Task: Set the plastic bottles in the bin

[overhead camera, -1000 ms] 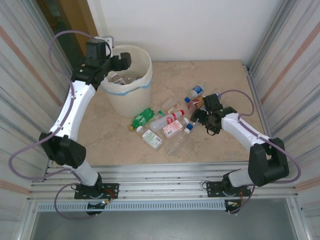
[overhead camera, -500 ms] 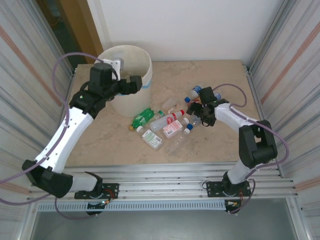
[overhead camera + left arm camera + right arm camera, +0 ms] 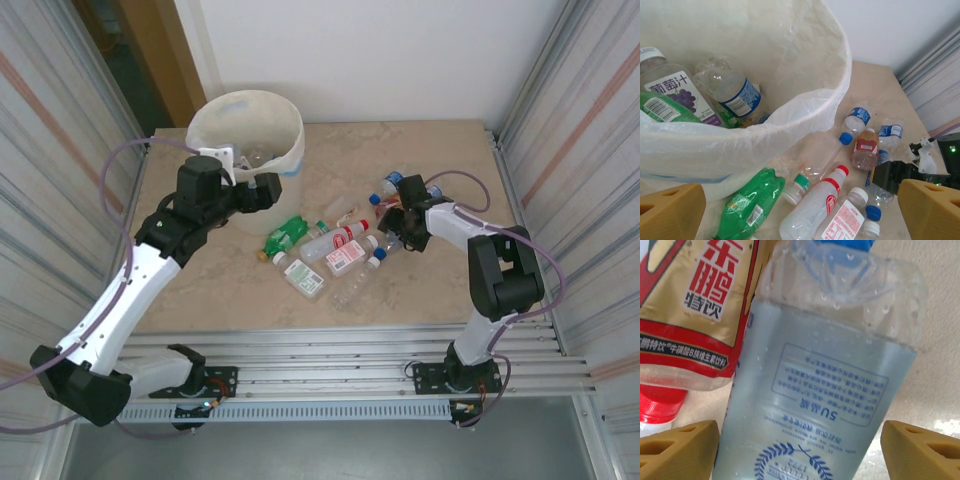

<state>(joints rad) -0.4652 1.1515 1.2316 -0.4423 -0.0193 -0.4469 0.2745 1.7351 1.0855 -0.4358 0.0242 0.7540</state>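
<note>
Right gripper (image 3: 800, 440) straddles a clear bottle (image 3: 820, 390) well to the right of the bin (image 3: 295, 130); left gripper (image 3: 801, 200) hovers just beside the bin, jaws wide and empty.

The right jaws sit on either side of the clear bottle lying on the desk (image 3: 230, 290), probably to lift it out of the loose bottles (image 3: 335, 250) spread right of the bin. A red-and-gold labelled bottle (image 3: 695, 300) lies against it. I cannot tell whether the jaws already press its sides. At least 3 binned bottles (image 3: 725, 90) show inside the bin, and the bag's folded lip may hide more. One end of the clear bottle is cut off in the wrist view.
</note>
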